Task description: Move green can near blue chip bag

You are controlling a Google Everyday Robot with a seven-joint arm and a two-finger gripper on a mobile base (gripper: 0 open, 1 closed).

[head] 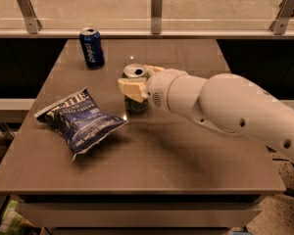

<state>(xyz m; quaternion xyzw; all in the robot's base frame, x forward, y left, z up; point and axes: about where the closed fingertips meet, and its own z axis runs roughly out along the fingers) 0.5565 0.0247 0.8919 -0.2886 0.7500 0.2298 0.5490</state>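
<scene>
**Green can [136, 103] held beside the blue chip bag [81, 122]**

The pincer [137, 82] was clenched around the upper half of the green can, one cream finger [130, 88] across its front. The can stood upright near the middle of the grey-brown tabletop [186, 155], just right of the bag's upper corner and not touching it. The white arm [225, 106] reached in from the right. A dark blue Pepsi can [91, 48] stood well apart near the far edge.

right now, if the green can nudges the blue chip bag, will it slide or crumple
Likely crumples: the blue chip bag is puffy, creased foil. Probably light, so it may skid on the smooth table. The claw grips the green can close beside it.
</scene>
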